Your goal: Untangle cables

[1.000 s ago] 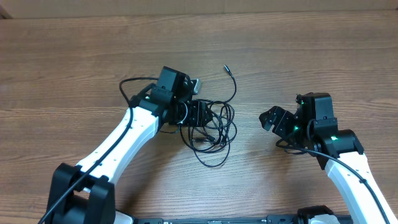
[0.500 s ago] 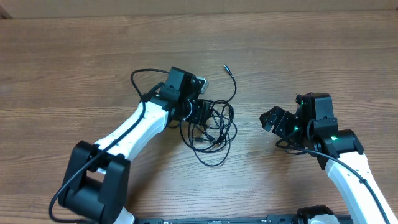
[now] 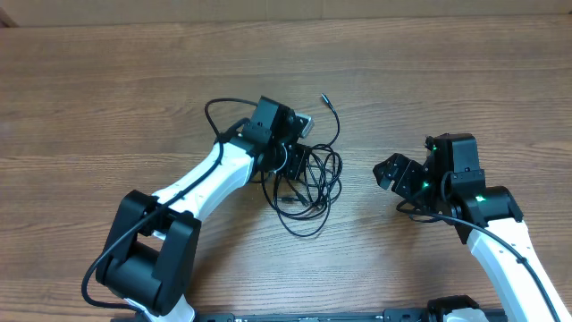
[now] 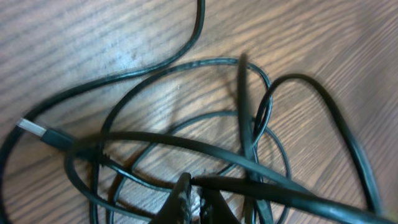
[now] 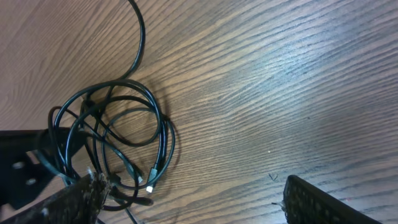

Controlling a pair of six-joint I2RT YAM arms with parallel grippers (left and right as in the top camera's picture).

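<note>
The cables (image 3: 308, 183) lie as one tangle of thin black loops at the middle of the table. One free end (image 3: 325, 98) trails off toward the far side. My left gripper (image 3: 295, 163) sits on the tangle's left edge. In the left wrist view its jaws (image 4: 196, 198) are shut on one black strand (image 4: 267, 186) that runs off to the right. A silver-tipped plug (image 4: 31, 129) lies flat at the left. My right gripper (image 3: 393, 172) hovers open to the right of the tangle, apart from it. From the right wrist, the loops (image 5: 118, 137) lie ahead of the wide-spread fingers (image 5: 326, 202).
The wooden table (image 3: 134, 72) runs bare to the left, right and front of the tangle. The left arm's own thicker black cable (image 3: 219, 107) arches over the wood behind its wrist. The table's far edge (image 3: 357, 18) shows along the top.
My left gripper has slid right onto the tangle and closed on a strand. Its arm cable loop shifted right with it. The right arm has not moved.
</note>
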